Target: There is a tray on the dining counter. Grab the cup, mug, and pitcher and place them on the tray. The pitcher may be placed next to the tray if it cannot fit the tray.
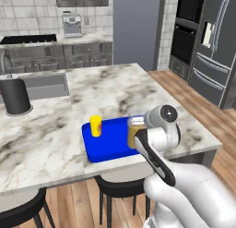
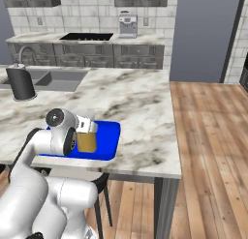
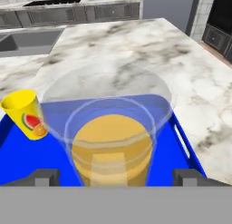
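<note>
Two task items stand on the tray (image 1: 107,144), which lies on the dining counter (image 1: 115,91) close to its near edge, above a black stool (image 1: 115,188).

Cup (image 1: 95,125): upright at the tray's left end, well inside the rim. In the hand view its side mark reads as a fruit picture (red and orange). It stands apart from the pitcher.

Pitcher (image 3: 112,146): upright on the right part of the tray, orange liquid filling the lower portion, clear glass wall above. In the left base view it sits just behind the arm's wrist, partly covered by it; in the right base view it is just right of the wrist, over the blue surface.

Gripper (image 3: 113,177): the jaws stand wide apart, one fingertip (image 3: 43,177) left of the pitcher's base and the other on its right. Both show clear blue tray between themselves and the glass, so no contact with the pitcher can be confirmed. The hand looks down along the pitcher from the near side.

Surroundings: a black canister (image 1: 15,97) stands far left on the counter, beside the inset sink (image 1: 44,85). A coffee machine (image 1: 72,25) sits on the far worktop against the tiled wall. Ovens and a fridge (image 1: 216,47) occupy the right wall, over a wooden floor.
</note>
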